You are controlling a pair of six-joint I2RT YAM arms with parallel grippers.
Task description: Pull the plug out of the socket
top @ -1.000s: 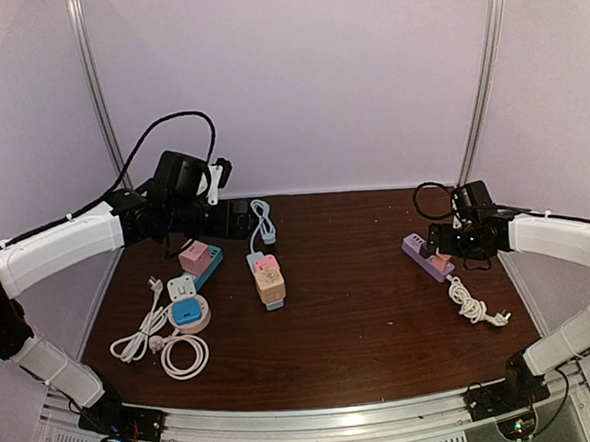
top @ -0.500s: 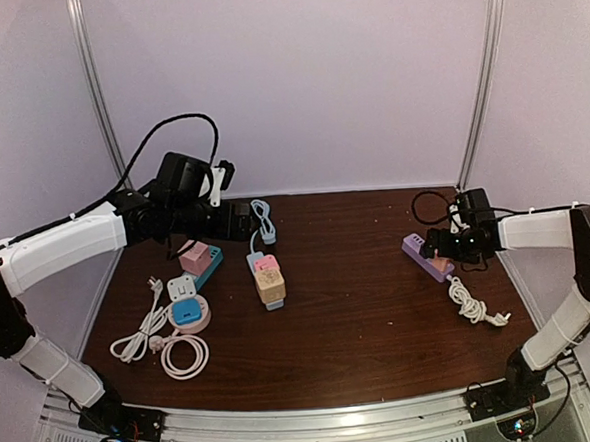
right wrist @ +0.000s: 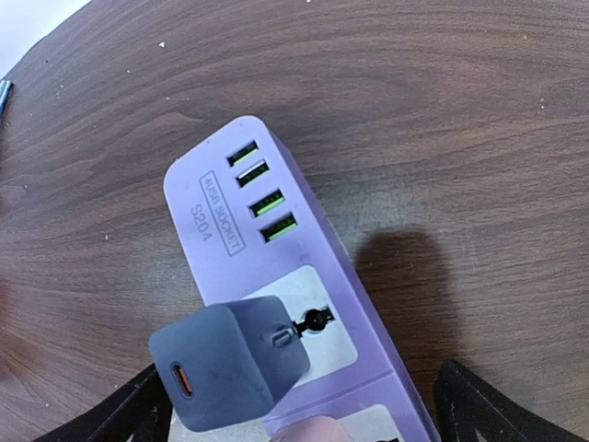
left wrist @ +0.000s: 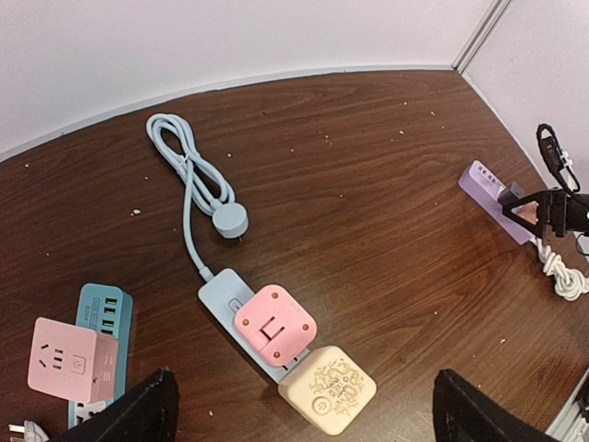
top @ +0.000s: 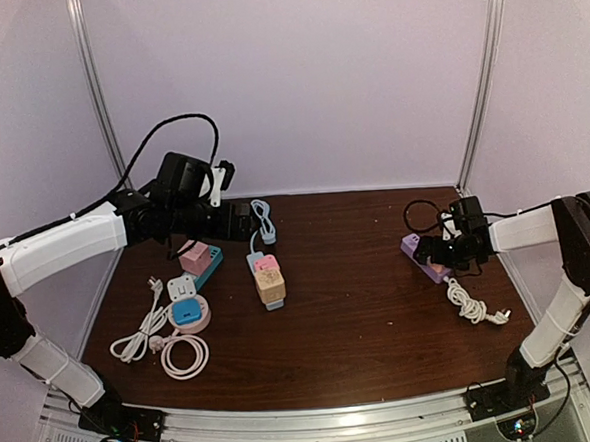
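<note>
On purple socket (right wrist: 235, 272): "SOCKET S204"

- purple power strip (right wrist: 267, 239) — near end cut off by the lower edge of the right wrist view; from above, partly hidden behind the right end effector (top: 437, 254).
- grey plug (right wrist: 230, 364) — prongs hidden under its own body; too small to read from above.
- pink object (right wrist: 308, 431) — cropped at the bottom edge, cannot be identified.
- teal strip (left wrist: 99, 308) — partly covered by the pink cube (left wrist: 72, 359).
- white cable (left wrist: 563, 274) — runs off the right edge of the left wrist view.
</note>
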